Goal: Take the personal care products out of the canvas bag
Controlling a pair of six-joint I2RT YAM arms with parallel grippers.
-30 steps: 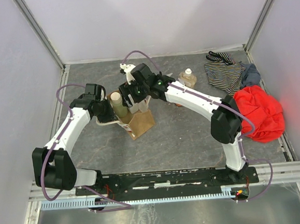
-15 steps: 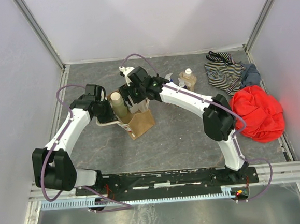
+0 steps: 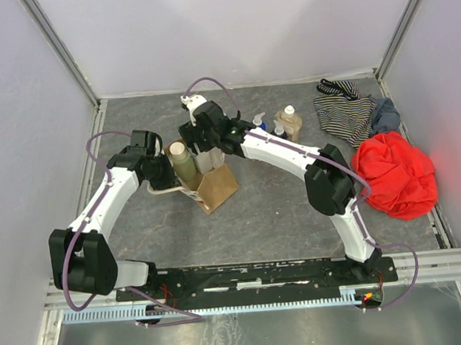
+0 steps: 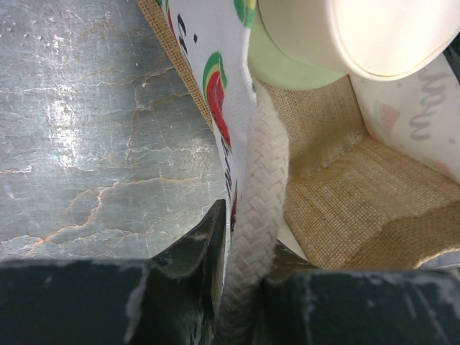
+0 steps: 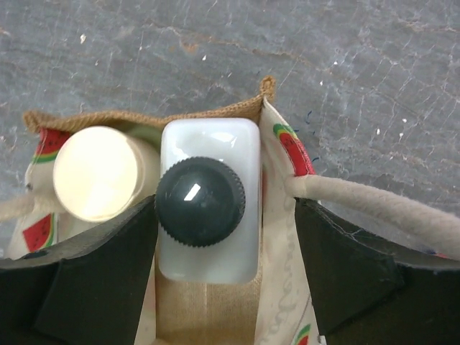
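— Where is the canvas bag?
— It stands upright on the table, between the two arms. The left gripper is pressed together on its rim, with the cream handle between the fingers.
— And the right gripper?
— It is spread apart over the bag, one finger on each side of the white flat bottle. This bottle stands inside, just beside the pale-green cylinder. The beige pump bottle is outside, on the table.

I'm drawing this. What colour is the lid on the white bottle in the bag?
The lid is dark grey; clearest in the right wrist view.
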